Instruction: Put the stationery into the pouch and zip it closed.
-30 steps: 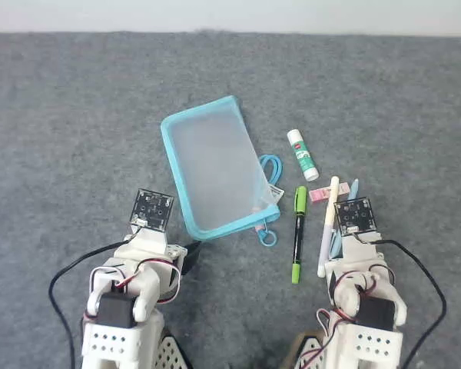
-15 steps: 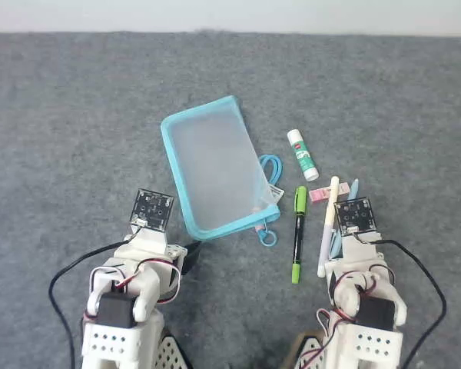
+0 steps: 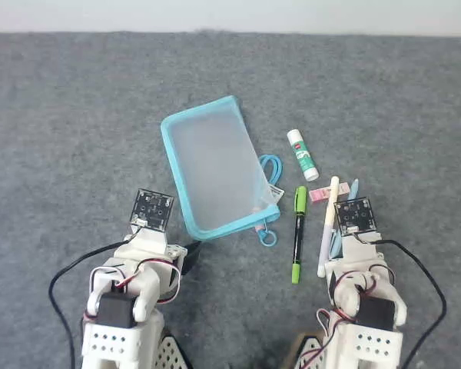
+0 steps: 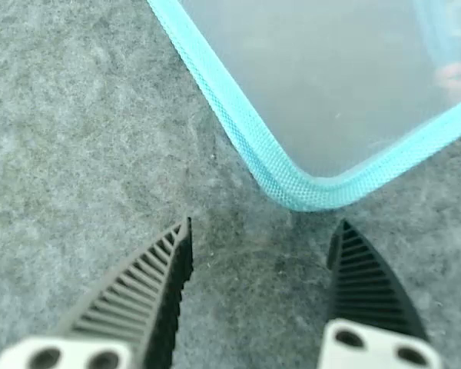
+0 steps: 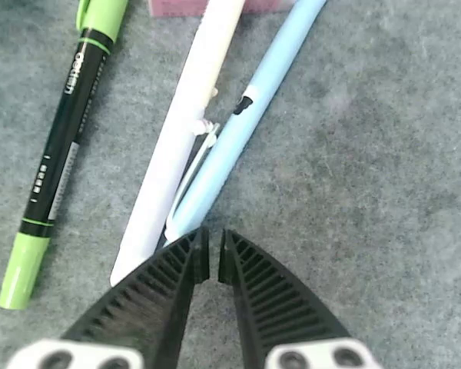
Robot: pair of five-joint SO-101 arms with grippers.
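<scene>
A translucent pouch (image 3: 215, 165) with turquoise trim lies flat mid-table; its zipper pull ring (image 3: 267, 235) sits at the near right corner. To its right lie a glue stick (image 3: 302, 154), a green-and-black marker (image 3: 298, 233), a white pen (image 3: 327, 227), a light blue pen (image 3: 352, 189) and a pink eraser (image 3: 319, 195). My left gripper (image 4: 265, 227) is open just short of the pouch's near corner (image 4: 307, 192), touching nothing. My right gripper (image 5: 213, 234) is shut and holds nothing, its tips by the near ends of the white pen (image 5: 184, 146) and blue pen (image 5: 250, 115), with the marker (image 5: 65, 146) alongside.
Grey felt (image 3: 77, 115) covers the whole table. A turquoise strap loop (image 3: 272, 164) pokes out by the pouch's right edge. Both arm bases (image 3: 127, 315) stand at the near edge, with cables trailing beside them.
</scene>
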